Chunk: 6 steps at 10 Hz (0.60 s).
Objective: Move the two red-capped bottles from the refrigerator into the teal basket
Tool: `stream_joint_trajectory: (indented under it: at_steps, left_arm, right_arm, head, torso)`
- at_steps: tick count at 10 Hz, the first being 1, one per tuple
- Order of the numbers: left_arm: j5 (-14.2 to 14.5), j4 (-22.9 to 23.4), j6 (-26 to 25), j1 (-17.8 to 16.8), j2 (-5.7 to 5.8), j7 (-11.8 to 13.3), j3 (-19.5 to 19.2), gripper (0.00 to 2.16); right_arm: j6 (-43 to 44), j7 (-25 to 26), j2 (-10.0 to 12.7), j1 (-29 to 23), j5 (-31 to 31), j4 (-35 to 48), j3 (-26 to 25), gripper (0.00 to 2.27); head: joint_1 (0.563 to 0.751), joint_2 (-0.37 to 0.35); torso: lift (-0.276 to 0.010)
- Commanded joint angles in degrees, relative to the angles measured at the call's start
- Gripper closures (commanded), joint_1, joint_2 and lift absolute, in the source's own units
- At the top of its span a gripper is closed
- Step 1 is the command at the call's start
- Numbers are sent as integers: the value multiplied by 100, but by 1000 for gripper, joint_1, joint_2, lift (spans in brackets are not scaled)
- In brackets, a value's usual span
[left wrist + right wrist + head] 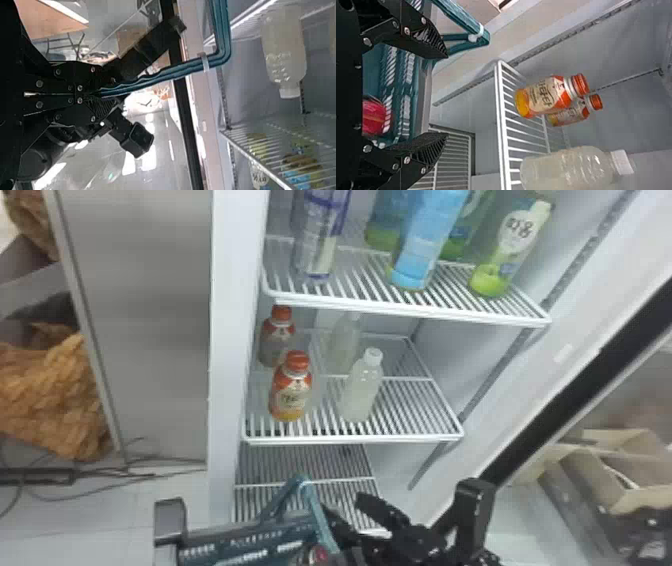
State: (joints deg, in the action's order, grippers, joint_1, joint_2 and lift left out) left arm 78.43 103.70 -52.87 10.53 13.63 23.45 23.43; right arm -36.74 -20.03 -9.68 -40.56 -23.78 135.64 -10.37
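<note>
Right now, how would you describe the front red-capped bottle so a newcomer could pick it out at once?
In the refrigerator, find the middle wire shelf of the three visible. At its front left stands the bottle with a red cap and orange base. Its red-capped twin stands behind it; the bottle to its right has a white cap.

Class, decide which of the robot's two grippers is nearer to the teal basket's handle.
Left. The left gripper is clamped on the teal basket's handle. The right gripper is open close by, not gripping it.
</note>
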Motion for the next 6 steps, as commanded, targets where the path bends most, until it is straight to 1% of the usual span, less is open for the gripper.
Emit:
stream_joint_trajectory:
  at_steps: [1,3,5,6]
  left_arm:
    - [6,1,0,1,-1,1,0,1127]
    - [6,1,28,1,-1,1,11,1127]
    - [17,1,14,15,-10,1,23,1127]
    - [17,1,0,15,-18,10,45,1127]
  right_arm:
    - [440,8,28,-7,184,0,-49,348]
    - [1579,35,98,-21,298,-141,-83,346]
    - [2943,245,142,-49,629,-197,-71,346]
    - [3309,342,142,-7,709,-240,-37,346]
  head:
    - [695,-350]
    - [695,-350]
    - [695,-350]
    - [695,-350]
  torso:
    - [-228]
    - [-228]
    - [-228]
    - [-228]
